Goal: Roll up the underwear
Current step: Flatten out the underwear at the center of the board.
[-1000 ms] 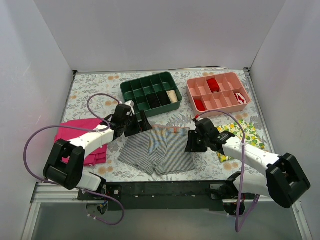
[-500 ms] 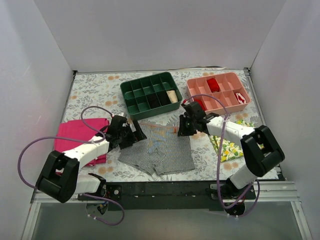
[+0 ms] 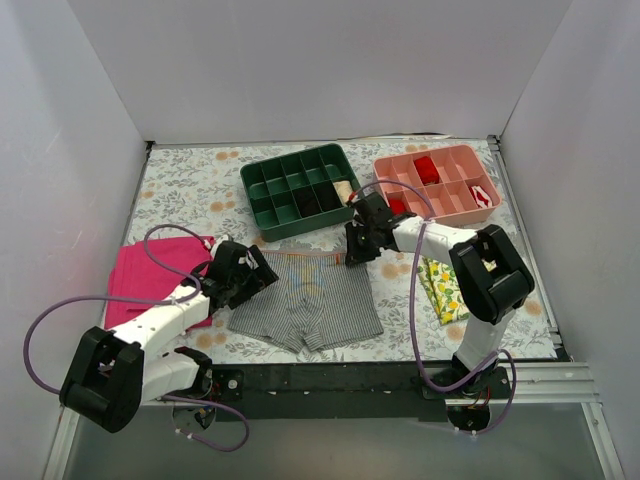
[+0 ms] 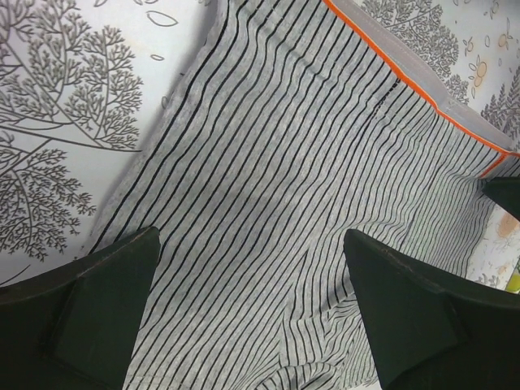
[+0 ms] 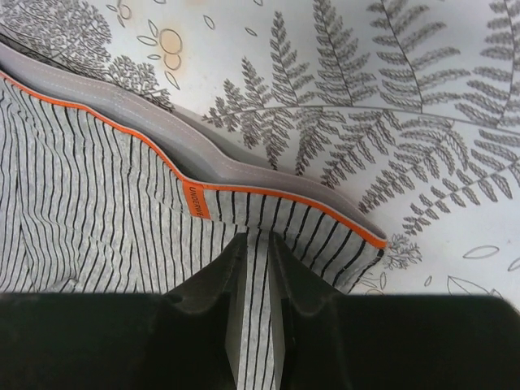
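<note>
Stripes run all over the underwear [image 3: 305,305], which lies flat on the table [image 3: 190,190] in the lower middle of the top view. We think it is soft, light and floppy, so it will bunch up easily and could slip open while we roll it. The thicker waistband [image 5: 244,175] looks like the best place to hold. Our right gripper [image 5: 257,252] has its fingers pinched on a fold of the striped cloth just under that band, at the upper right corner of the cloth in the top view. Our left gripper [image 4: 250,244] has its fingers wide apart over the left side of the cloth. We cannot tell if they touch it. The leg ends are cut off in both wrist views.
</note>
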Motion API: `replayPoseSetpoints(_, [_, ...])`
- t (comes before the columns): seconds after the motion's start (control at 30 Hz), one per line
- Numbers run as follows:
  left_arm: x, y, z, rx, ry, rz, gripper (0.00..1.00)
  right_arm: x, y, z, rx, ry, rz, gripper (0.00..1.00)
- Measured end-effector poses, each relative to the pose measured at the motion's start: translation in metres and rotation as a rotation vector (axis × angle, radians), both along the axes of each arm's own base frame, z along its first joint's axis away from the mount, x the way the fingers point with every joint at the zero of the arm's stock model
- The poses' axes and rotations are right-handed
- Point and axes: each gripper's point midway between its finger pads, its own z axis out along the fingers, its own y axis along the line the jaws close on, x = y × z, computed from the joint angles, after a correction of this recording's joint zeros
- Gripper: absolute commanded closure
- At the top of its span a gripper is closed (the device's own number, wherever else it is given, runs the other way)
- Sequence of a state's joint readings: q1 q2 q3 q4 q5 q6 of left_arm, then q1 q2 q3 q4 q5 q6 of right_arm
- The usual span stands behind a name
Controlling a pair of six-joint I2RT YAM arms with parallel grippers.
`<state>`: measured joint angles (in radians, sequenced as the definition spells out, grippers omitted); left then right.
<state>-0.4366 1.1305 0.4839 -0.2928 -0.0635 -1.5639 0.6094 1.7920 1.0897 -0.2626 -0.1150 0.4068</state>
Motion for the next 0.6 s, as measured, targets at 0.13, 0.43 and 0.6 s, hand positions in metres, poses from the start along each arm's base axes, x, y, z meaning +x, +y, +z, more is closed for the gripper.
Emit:
replayPoseSetpoints(0.13, [-0.002,0.003,0.000,0.002,0.006,0.026,0.02,0.005,0.006,0.001,0.007,-0.006,0.025,0.76])
replayPoseSetpoints(0.43, [-0.001,0.004,0.010,0.033,0.010,-0.007,0.02,0.012,0.008,0.018,0.017,-0.071,0.068,0.68])
replayPoseSetpoints(0.6, [0.029,-0.012,0.063,0.010,-0.106,-0.067,0.02,0.019,0.000,0.090,0.080,-0.265,0.039,0.45])
